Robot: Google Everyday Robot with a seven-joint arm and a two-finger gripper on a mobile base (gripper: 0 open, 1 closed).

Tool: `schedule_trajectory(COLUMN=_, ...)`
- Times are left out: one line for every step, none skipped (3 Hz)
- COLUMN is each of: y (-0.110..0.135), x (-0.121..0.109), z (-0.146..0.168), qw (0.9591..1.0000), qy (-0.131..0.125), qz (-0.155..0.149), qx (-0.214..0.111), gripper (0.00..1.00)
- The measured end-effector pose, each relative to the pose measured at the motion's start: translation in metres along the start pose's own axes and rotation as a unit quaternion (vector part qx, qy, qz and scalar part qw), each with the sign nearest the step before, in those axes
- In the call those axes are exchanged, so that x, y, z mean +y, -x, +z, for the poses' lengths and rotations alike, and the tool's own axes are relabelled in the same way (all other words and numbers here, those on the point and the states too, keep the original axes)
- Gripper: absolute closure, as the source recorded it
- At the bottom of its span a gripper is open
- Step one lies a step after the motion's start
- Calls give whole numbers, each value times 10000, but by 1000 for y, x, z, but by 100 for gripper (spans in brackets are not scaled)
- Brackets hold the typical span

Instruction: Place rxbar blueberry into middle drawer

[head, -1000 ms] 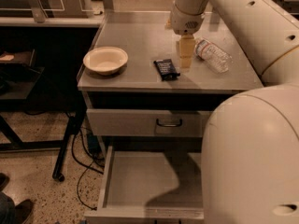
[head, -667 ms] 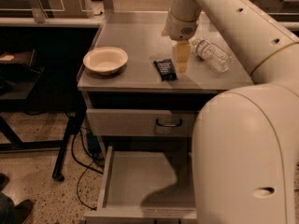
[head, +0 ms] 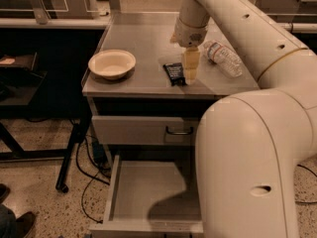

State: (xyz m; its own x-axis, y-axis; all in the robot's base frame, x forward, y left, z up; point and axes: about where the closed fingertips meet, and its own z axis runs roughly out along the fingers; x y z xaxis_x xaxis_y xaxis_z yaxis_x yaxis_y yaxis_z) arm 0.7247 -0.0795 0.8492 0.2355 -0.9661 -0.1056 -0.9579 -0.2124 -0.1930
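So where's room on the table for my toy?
The back of the table, behind the bowl, is bare; so is the gap between bowl and snack bar. The right is crowded: the hand hangs beside the bar, then the bottle. The open drawer is bare too.

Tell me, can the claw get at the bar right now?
Probably yes. The claw hangs right beside the bar on the counter, nothing between them; bowl and bottle lie off to either side.

We see gripper [head: 190, 67] just beside rxbar blueberry [head: 174, 74] on cabinet top [head: 133, 38]. Robot arm [head: 247, 162] hides right side of middle drawer [head: 143, 192]; bottom edge crops its front.
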Motion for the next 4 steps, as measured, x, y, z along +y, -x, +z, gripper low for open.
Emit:
schedule_trajectory(y=-2, x=-3, z=11, qw=10000, qy=78, qz=2, qx=-17, gripper=0)
schedule_trajectory(y=-4, x=-7, z=18, qw=9999, qy=121, qz=9, qx=-31, gripper=0)
schedule_trajectory(y=-6, x=-10, z=26, qw=9998, qy=160, qz=10, qx=-66, gripper=0)
schedule_trajectory(y=-8, x=-11, z=29, qw=9998, qy=174, qz=15, qx=-86, gripper=0)
